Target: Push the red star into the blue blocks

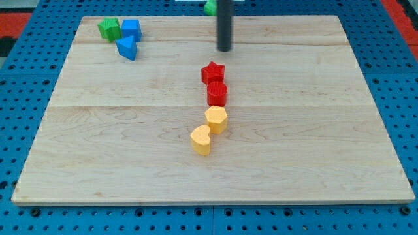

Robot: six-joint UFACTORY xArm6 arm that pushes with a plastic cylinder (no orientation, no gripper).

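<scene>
Looking across the camera view, the only one: a pale wooden tabletop of glued planks, lying on a blue perforated base.

Standing upright near the view's top, just right of centre: the dark rod, ending in my tip. As a tool, just a plain straight rod, clasping nothing and touching no block. Placed above the red star in the view and slightly to its right, near it but clearly apart, with bare wood between.

Sitting near the middle of the tabletop, in its upper half: the red star itself, flat on the wood. Touching or nearly touching it from below: a red round block. Continuing that line toward the view's bottom: a yellow hexagon just under the red round block, then a yellow heart-like block down and to the left, pressed against the hexagon.

Clustered in the upper left corner, well apart from the red star: a blue cube, a blue wedge-like block just below it, and a green block tight against the cube's left side, shape hard to make out.

Peeking out at the view's top edge, just left of the rod and partly hidden by it: another green block, shape impossible to tell.
</scene>
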